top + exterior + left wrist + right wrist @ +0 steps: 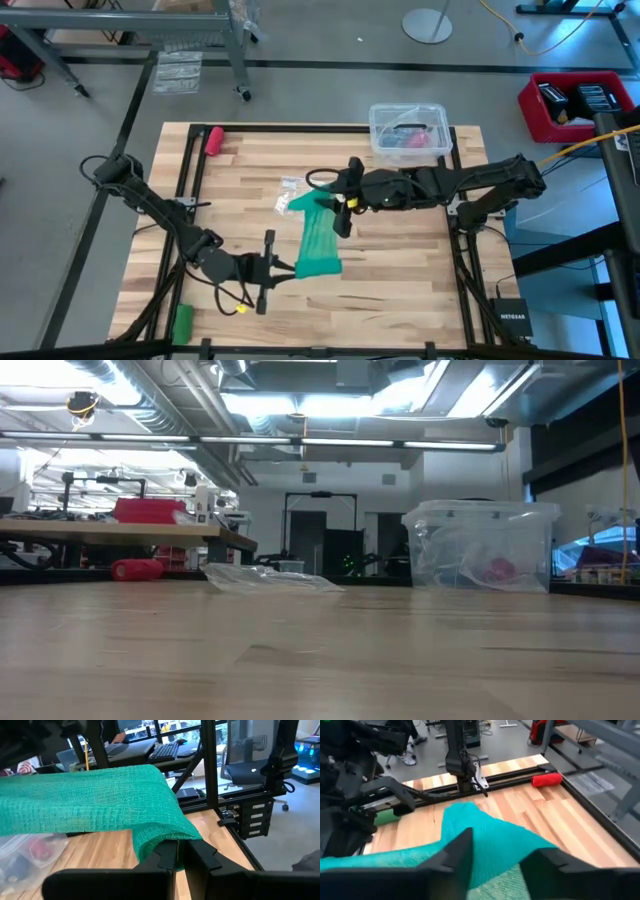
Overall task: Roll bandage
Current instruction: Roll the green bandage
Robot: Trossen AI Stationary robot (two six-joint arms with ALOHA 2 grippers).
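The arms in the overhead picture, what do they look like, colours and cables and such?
Both arms are black and jointed. The left arm has a yellow tag by its gripper. The right arm carries yellow markings near its gripper. Each gripper ends in two flat black fingers.

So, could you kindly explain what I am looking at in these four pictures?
Two robot arms work at a wooden table. One picture looks straight down, one looks level across the tabletop, and two come from cameras on the wrists. The left gripper is shut on one end of the teal bandage; the right gripper is opening, letting go of its other end. Also on the table: a clear plastic box, a red roll, a small green roll and a plastic wrapper.
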